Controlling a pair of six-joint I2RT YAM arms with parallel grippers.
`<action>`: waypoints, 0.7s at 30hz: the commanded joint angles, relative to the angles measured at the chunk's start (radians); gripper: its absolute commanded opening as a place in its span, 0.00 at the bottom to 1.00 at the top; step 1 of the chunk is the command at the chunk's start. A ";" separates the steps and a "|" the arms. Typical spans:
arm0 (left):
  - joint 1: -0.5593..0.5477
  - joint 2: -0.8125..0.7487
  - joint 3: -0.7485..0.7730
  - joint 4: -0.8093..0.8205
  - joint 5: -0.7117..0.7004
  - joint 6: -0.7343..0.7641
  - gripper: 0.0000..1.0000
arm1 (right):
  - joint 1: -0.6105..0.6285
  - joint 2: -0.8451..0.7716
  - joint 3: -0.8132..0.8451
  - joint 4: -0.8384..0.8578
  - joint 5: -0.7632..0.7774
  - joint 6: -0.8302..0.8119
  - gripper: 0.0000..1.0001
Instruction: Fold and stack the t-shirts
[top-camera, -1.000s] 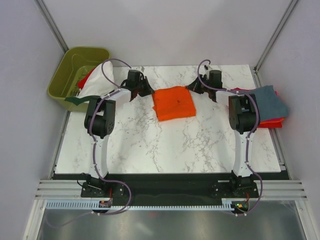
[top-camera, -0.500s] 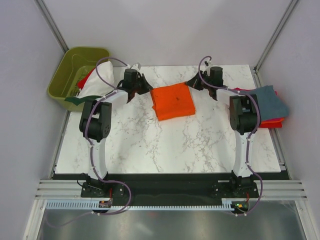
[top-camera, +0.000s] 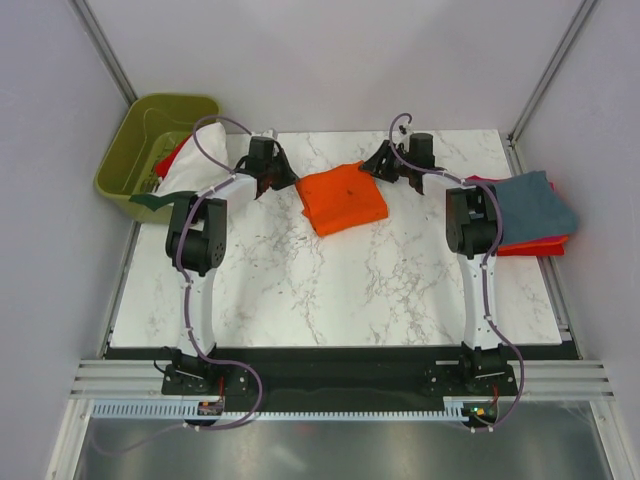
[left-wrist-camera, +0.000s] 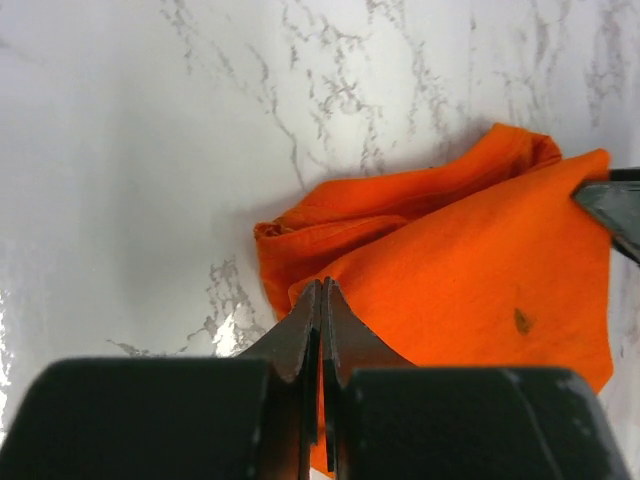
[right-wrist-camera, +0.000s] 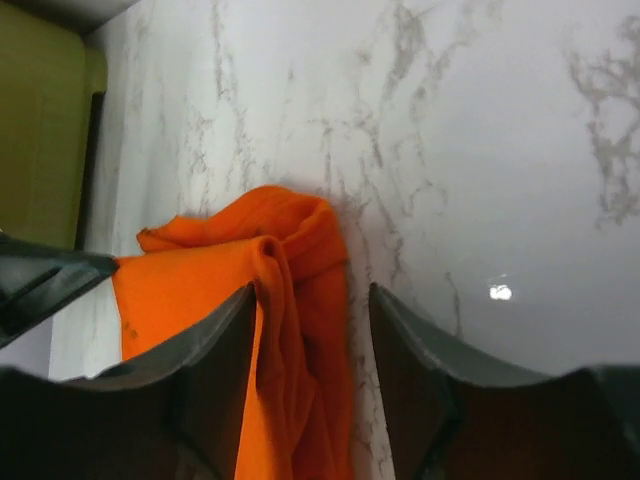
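A folded bright orange t-shirt (top-camera: 342, 198) lies at the far middle of the marble table (top-camera: 330, 290). My left gripper (top-camera: 287, 180) is at the shirt's far left corner. In the left wrist view the left gripper (left-wrist-camera: 321, 285) is shut, with orange t-shirt (left-wrist-camera: 470, 260) cloth pinched between its jaws. My right gripper (top-camera: 372, 166) is at the far right corner. Its wrist view shows the right gripper (right-wrist-camera: 312, 295) open, straddling a bunched fold of the orange t-shirt (right-wrist-camera: 190, 290) without pressing it.
A stack with a slate blue-grey t-shirt (top-camera: 535, 203) on a red one (top-camera: 535, 245) sits at the table's right edge. An olive-green bin (top-camera: 130, 150) at the far left holds a white t-shirt with dark green trim (top-camera: 190, 165) and a red one (top-camera: 170, 158).
The right gripper has opened and let go of the shirt's right corner, and has shifted a little to the left. The left gripper has stayed shut on the left corner.
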 joint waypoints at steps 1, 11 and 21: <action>0.008 0.012 0.049 -0.071 -0.057 -0.018 0.03 | 0.006 -0.004 0.033 -0.046 0.026 -0.037 0.64; 0.002 -0.056 -0.014 -0.064 -0.087 0.010 0.67 | 0.022 -0.016 0.013 -0.064 0.014 -0.074 0.61; 0.000 -0.074 -0.095 0.021 0.029 0.001 0.71 | 0.035 -0.202 -0.319 0.112 0.066 0.028 0.54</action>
